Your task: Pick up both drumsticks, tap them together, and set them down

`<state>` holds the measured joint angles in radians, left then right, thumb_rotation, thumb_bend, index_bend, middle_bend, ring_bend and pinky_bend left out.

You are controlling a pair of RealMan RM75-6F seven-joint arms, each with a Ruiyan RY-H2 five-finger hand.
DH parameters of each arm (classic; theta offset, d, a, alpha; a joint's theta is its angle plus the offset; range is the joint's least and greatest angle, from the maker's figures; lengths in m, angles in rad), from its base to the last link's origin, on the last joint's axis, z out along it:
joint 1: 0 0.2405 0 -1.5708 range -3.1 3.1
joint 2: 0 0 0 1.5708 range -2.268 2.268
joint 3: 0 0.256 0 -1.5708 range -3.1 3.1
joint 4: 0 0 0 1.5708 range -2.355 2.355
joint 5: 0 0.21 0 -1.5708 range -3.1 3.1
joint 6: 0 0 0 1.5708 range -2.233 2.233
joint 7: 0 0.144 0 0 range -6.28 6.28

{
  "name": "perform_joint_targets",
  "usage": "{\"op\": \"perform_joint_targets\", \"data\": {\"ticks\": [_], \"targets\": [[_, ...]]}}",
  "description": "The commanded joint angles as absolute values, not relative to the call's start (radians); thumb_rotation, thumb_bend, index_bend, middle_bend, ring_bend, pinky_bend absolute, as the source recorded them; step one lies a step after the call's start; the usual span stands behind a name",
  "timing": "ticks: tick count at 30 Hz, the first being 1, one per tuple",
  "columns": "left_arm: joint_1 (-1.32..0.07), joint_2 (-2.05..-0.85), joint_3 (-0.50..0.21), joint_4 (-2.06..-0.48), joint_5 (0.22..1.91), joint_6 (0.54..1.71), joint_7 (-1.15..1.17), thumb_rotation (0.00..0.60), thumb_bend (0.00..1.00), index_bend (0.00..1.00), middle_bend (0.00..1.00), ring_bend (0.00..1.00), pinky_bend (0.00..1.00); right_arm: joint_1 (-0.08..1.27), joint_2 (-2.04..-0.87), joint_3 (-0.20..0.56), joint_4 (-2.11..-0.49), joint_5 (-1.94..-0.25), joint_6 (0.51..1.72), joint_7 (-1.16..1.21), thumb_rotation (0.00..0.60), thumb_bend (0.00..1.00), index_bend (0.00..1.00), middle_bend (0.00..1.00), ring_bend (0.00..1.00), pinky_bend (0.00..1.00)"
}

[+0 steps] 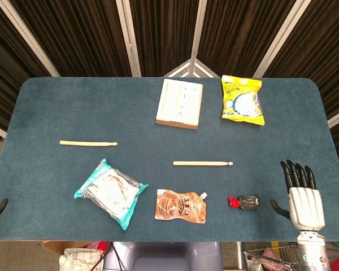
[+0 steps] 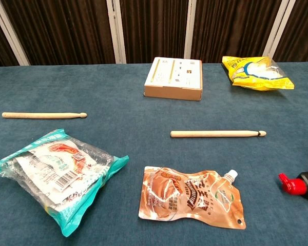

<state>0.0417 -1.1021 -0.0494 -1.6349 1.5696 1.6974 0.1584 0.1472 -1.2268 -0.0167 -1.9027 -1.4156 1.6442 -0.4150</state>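
Honestly, nothing picked up yet, looks like the very start. Right hand (image 1: 303,195) hovers flat over the near right of the table (image 1: 56,107), fingers stretched out and a bit apart, holding nothing. Left hand barely showing at the near left edge, just a dark tip, so can't tell how open. Nearer drumstick (image 1: 202,164) lies up and to the left of the right hand, tip pointing toward that hand's side, with a small red-capped bottle (image 1: 244,201) lying between them. Other drumstick (image 1: 88,143) way off to the far left, beyond a clear snack bag (image 1: 110,193). Next move probably: reach forward-left over the bottle, then close around the nearer stick.
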Motion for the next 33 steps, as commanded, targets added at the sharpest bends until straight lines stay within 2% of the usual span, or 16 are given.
{"op": "perform_joint_targets", "data": {"ticks": [1, 10, 16, 24, 33], "targets": [[0.042, -1.101, -0.057, -1.637, 1.557, 1.698, 0.157, 0.600, 0.34, 0.03, 0.00, 0.00, 0.00, 0.142, -1.244, -0.006, -1.884, -1.405, 1.632, -0.423, 0.600, 0.22, 0.02, 0.08, 0.06, 0.00], [0.037, -1.102, -0.057, -1.646, 1.563, 1.691, 0.174, 0.600, 0.34, 0.03, 0.00, 0.00, 0.00, 0.166, -1.290, 0.009, -1.863, -1.376, 1.551, -0.483, 0.600, 0.22, 0.05, 0.08, 0.06, 0.00], [0.024, -1.102, -0.070, -1.645, 1.558, 1.682, 0.163, 0.600, 0.34, 0.03, 0.00, 0.00, 0.00, 0.300, -1.366, 0.121, -1.855, -1.208, 1.361, -0.616, 0.600, 0.22, 0.09, 0.10, 0.06, 0.00], [-0.007, -1.106, -0.091, -1.639, 1.509, 1.623, 0.175, 0.600, 0.34, 0.03, 0.00, 0.00, 0.00, 0.495, -1.491, 0.281, -1.790, -0.970, 1.244, -0.828, 0.600, 0.22, 0.16, 0.20, 0.11, 0.00], [-0.012, -1.111, -0.090, -1.639, 1.503, 1.617, 0.192, 0.600, 0.34, 0.03, 0.00, 0.00, 0.00, 0.666, -1.631, 0.340, -1.650, -0.750, 1.200, -0.998, 0.600, 0.22, 0.21, 0.30, 0.15, 0.00]]}}
